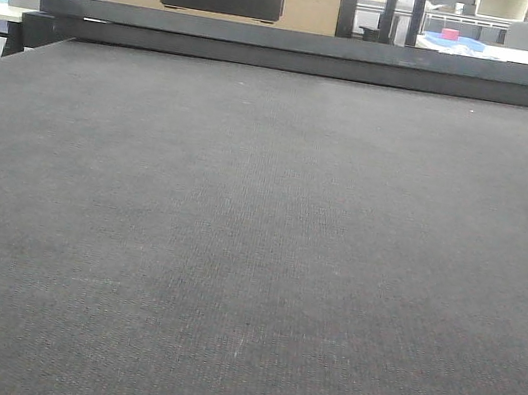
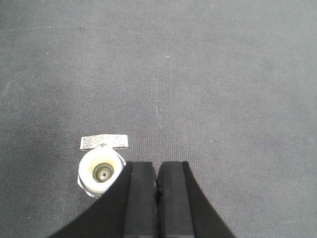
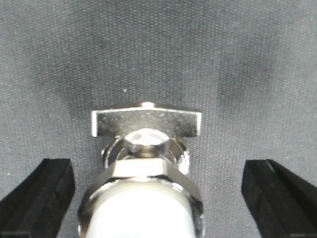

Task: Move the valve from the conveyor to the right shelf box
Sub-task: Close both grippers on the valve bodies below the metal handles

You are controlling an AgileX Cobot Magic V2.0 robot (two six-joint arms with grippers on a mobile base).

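Straddling the untouched valve, right claw wide apart (left claw pressed together)

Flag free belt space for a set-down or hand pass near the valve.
Free: conveyor bare up to the black rail; also ahead and right of the shut left gripper. Crowded: valve right beside it; open right gripper straddles the valve, only small gaps each side.

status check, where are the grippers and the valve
Right gripper open, valve between its jaws on the conveyor, ungripped. Left gripper shut, empty, second valve beside it. Nothing in the way.
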